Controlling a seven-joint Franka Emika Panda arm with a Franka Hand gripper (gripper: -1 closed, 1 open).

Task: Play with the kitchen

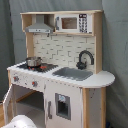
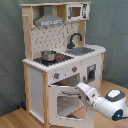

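The toy kitchen (image 1: pixel 64 55) (image 2: pixel 60 50) of light wood and white panels stands upright in both exterior views. It has a hood, a small microwave (image 1: pixel 70 23), a black faucet (image 1: pixel 85 59), a grey sink (image 1: pixel 75 73) and a metal pot (image 1: pixel 33 62) (image 2: pixel 48 55) on the black stovetop. Its windowed oven door (image 2: pixel 65 102) (image 1: pixel 7 102) hangs swung open. In the second exterior view my gripper (image 2: pixel 80 87) is at the door's upper right corner, just below the knobs. In the first exterior view only a white part of my arm (image 1: pixel 20 122) shows at the bottom edge.
A grey curtain (image 2: pixel 112 30) hangs behind the kitchen. A wooden floor (image 2: pixel 20 117) runs under it. A narrow lower door with a small window (image 1: pixel 62 106) stays closed beside the oven opening. My white arm (image 2: pixel 110 102) fills the second exterior view's lower right.
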